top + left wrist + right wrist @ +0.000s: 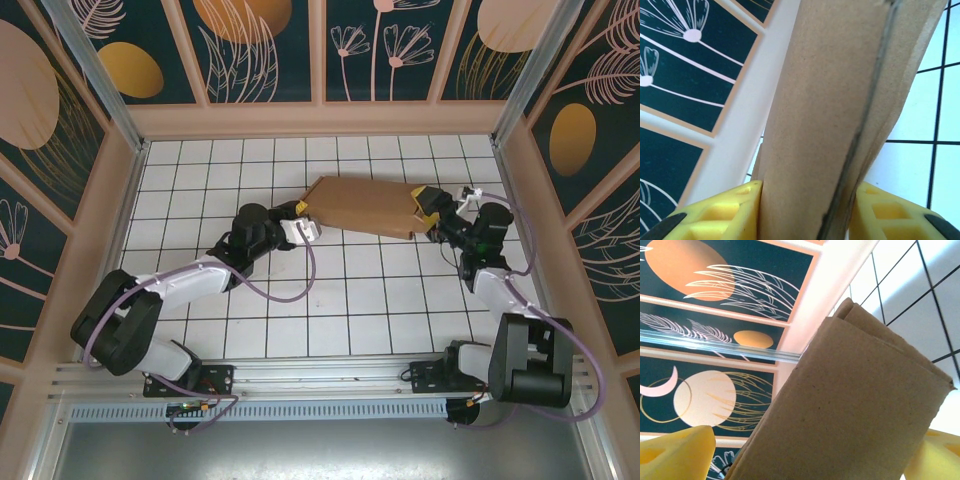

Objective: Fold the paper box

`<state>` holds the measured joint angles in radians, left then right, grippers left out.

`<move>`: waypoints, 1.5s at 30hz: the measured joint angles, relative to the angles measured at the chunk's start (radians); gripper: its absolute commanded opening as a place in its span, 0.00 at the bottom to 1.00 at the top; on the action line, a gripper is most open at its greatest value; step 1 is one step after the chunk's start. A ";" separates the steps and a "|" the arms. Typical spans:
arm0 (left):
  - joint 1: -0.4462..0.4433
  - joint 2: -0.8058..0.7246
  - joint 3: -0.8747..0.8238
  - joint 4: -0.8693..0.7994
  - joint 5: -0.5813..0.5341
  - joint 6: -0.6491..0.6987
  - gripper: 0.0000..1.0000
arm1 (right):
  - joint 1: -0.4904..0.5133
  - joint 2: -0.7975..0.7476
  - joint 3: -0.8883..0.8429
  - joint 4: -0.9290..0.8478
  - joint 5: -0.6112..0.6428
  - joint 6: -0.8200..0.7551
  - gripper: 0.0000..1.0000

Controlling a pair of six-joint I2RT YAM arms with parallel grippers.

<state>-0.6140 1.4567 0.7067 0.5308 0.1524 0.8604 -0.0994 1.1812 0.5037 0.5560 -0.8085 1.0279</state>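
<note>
The paper box is a brown cardboard box, slanted, with its ends well above the white tiles, at the back centre-right. My left gripper is at its left end. In the left wrist view both yellow fingers press against the cardboard, one on each side, so the left gripper is shut on it. My right gripper is at the box's right end. There its yellow fingers stand wide apart, with the cardboard between them and a gap on the left side; the right gripper is open.
The tiled floor is fenced by beige walls with dark floral panels; the back wall runs close behind the box. Aluminium posts stand at the back corners. Both arm bases sit at the near rail.
</note>
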 measured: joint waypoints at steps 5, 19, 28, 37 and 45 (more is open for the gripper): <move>-0.009 -0.016 0.030 -0.123 0.013 -0.059 0.33 | -0.018 -0.030 0.006 -0.126 0.003 -0.069 0.93; 0.019 -0.056 0.093 -0.342 -0.060 -0.175 0.33 | -0.186 -0.068 -0.024 -0.224 0.050 -0.124 0.96; 0.018 -0.056 0.185 -0.517 -0.064 -0.202 0.32 | -0.204 -0.153 -0.032 -0.227 0.074 -0.247 0.99; 0.018 -0.101 0.342 -0.833 -0.036 -0.246 0.31 | -0.072 -0.265 0.051 -0.253 0.151 -0.614 0.99; 0.018 -0.140 0.423 -1.077 -0.029 -0.275 0.31 | 0.095 -0.265 0.210 -0.404 0.185 -0.958 0.95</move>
<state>-0.5957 1.3167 1.1301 -0.5461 0.1230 0.5850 -0.0040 0.9165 0.7139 0.1524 -0.6231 0.0704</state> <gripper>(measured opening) 0.328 0.961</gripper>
